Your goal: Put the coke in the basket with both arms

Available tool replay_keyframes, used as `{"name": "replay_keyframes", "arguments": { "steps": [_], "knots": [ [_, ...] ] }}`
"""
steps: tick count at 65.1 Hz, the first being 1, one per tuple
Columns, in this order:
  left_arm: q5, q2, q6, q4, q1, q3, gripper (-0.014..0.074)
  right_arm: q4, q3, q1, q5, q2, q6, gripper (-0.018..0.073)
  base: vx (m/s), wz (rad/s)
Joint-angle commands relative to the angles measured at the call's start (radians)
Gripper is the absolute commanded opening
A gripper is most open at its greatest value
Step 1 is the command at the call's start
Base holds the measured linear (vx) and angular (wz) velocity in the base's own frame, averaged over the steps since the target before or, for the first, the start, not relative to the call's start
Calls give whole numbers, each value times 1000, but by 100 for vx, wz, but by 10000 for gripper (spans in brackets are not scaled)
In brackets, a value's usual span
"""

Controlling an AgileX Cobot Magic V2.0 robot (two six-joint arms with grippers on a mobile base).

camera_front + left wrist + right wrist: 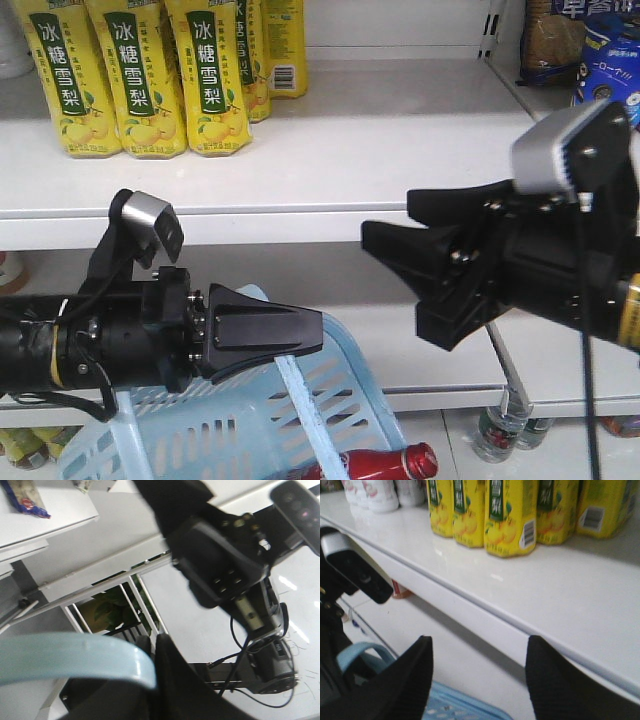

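A: Where is the coke (375,465) right now?

B: Lying in the basket (200,425), at the bottom edge of the front view. Its red cap points right, and most of the bottle is cut off by the frame.

A: So the placing looks finished?

B: I judge so. The bottle is inside, and neither arm touches it.

A: What about the left gripper (300,335)?

B: It is closed on the basket's pale blue handle (75,657); the left wrist view shows the handle pinched between the black jaws, and the basket hangs tilted.

A: And the right gripper (479,675)?

B: Its jaws stand wide apart with nothing between them, up near the white shelf (580,605) with the yellow drink cartons (507,515).

A: What is left?

B: Probably only setting the basket down, or handing it over.
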Motion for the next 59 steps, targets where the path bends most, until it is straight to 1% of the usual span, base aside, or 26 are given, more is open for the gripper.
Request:
{"name": "replay_keyframes", "arguments": {
  "steps": [1, 9, 16, 21, 28, 34, 39, 46, 59],
  "knots": [
    [-236, -36, 4, -130, -7, -34, -6, -19, -34, -1, 56, -101, 0, 242, 0, 0],
    [-236, -36, 4, -130, -7, -34, -6, -19, 3, -1, 61, -218, -3, -17, 0, 0],
    [-236, -36, 4, -130, -7, -34, -6, -19, 117, -1, 90, -336, -1, -8, 0, 0],
    [-236, -36, 4, -130, -7, -34, -6, -15, 251, -1, 159, -418, 17, -5, 0, 0],
    [-236, -36, 4, -130, -7, -34, -6, -12, 421, -1, 282, -540, 104, -5, 0, 0],
    [-236, -36, 4, -130, -7, -34, -6, -12, 519, -1, 351, -629, 182, -5, 0, 0],
    [-236, -36, 4, -130, -7, -34, -6, -14, 569, -1, 356, -690, 217, -5, 0, 0],
    [-236, -36, 4, -130, -7, -34, -6, -20, 595, -1, 353, -730, 218, -5, 0, 0],
    [-236, -36, 4, -130, -7, -34, -6, -20, 595, -1, 351, -732, 218, -5, 0, 0]
  ]
}}
